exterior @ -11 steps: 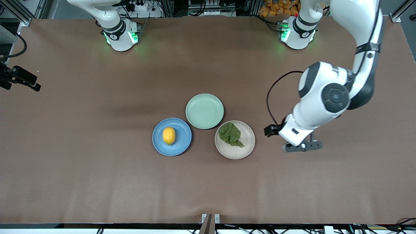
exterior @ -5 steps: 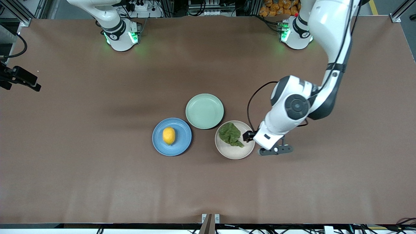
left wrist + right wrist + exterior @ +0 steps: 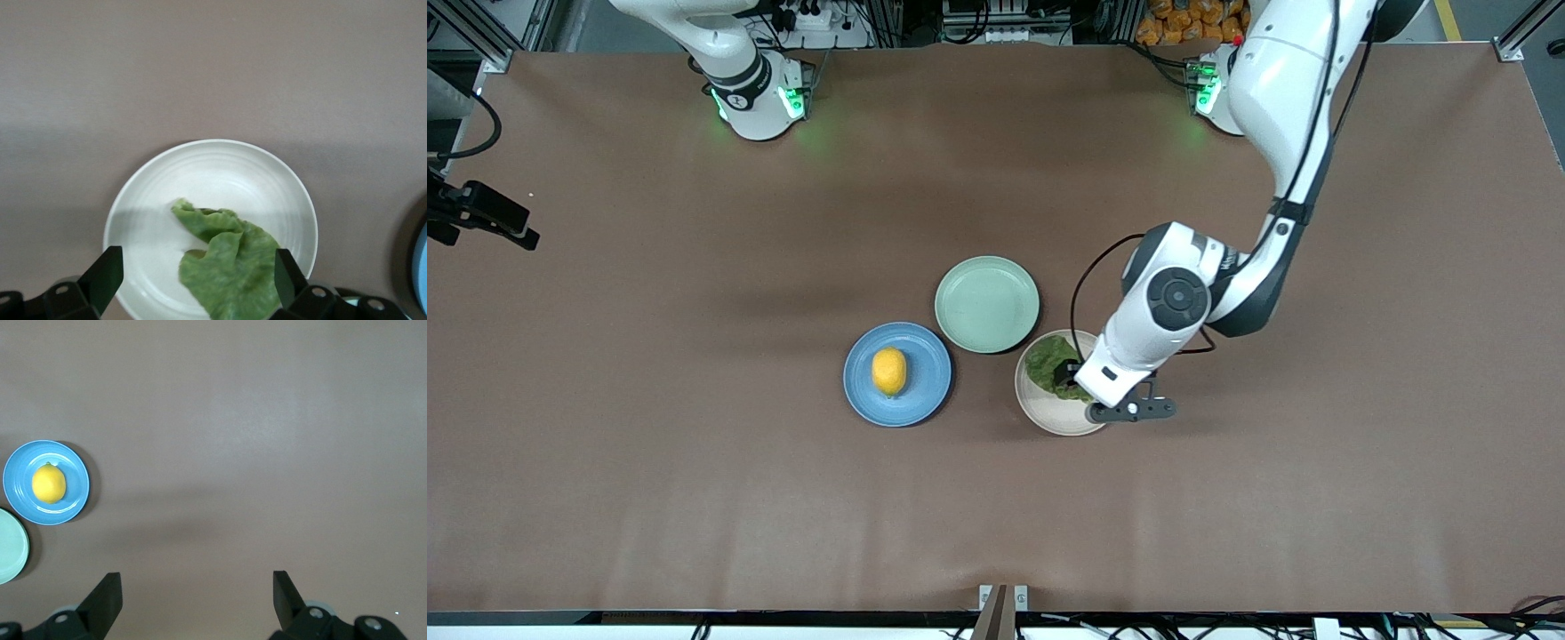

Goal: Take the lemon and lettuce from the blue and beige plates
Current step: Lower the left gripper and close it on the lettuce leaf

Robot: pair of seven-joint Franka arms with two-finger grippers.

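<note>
A yellow lemon [image 3: 889,371] lies on the blue plate [image 3: 925,396]. A green lettuce leaf [image 3: 1047,358] lies on the beige plate [image 3: 1040,416]. My left gripper [image 3: 1069,378] hangs open over the beige plate. In the left wrist view its fingers [image 3: 107,277] stand wide on either side of the lettuce [image 3: 227,263] above the plate [image 3: 153,200], and the gripper [image 3: 193,280] is empty. My right gripper [image 3: 193,600] is open and empty, high over bare table. Its view shows the lemon [image 3: 49,484] on the blue plate [image 3: 75,500] some way off. The right gripper is at the left edge of the front view.
An empty pale green plate [image 3: 987,304] sits beside both plates, farther from the front camera; its edge shows in the right wrist view [image 3: 10,547]. My black right gripper [image 3: 480,213] juts in at the right arm's end. A small bracket [image 3: 1002,600] sits at the table's front edge.
My left arm has swung from the left arm's end of the table toward the middle. Its gripper now hangs over the beige plate and lettuce. Nothing else moved.
</note>
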